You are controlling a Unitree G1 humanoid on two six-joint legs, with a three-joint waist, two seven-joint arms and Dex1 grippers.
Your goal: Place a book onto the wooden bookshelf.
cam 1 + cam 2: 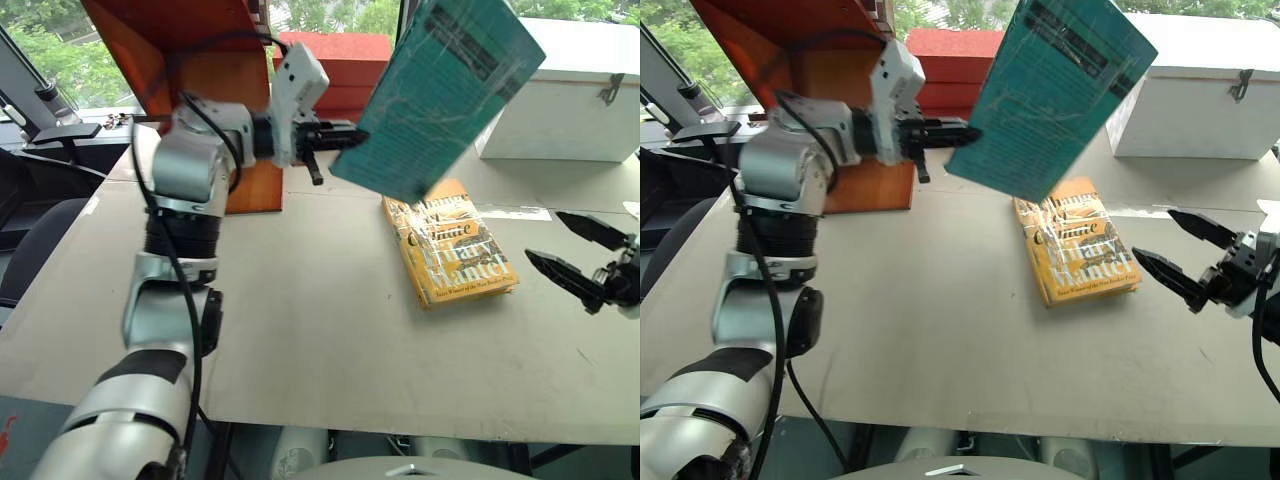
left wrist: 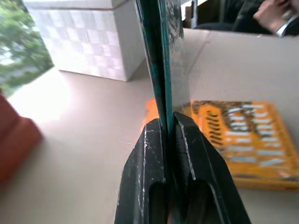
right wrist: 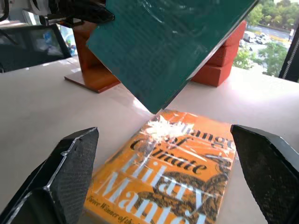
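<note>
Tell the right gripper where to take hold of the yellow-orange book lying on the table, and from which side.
Grip the yellow-orange book by its long edge nearest the right gripper, coming in low from the robot's right. It lies flat on the table, so only its edges offer a pinch, and that side looks free. The teal book held by the left gripper hangs above its far end, so avoid a top approach there.

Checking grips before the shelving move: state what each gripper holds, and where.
Left gripper is shut on the book, clamping its edge, book raised off the table. Right gripper is open, holding nothing.
</note>
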